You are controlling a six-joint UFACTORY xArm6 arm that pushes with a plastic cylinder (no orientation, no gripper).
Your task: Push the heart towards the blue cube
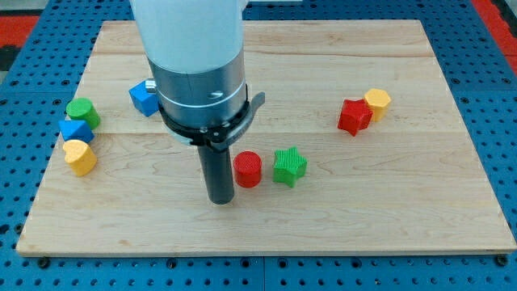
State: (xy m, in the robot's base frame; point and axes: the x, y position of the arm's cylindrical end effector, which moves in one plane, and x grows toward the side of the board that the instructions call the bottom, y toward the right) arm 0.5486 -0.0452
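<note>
Parking your tip beside the red cylinder leaves the yellow heart untouched, touching a blue block; one hand is in view.

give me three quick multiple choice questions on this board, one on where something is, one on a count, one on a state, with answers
1. Where is my tip relative to the red cylinder?
A. on the view's left of it
B. on the view's right of it
C. far above it

2. How many yellow blocks are on the board?
A. one
B. two
C. three

3. What is the yellow heart touching?
A. the green star
B. nothing
C. a blue block

Answers: 1 A, the rod ends just left of the cylinder. 2 B, the heart plus the yellow block at the view's right. 3 C, the blue block sits right against its upper side.
</note>
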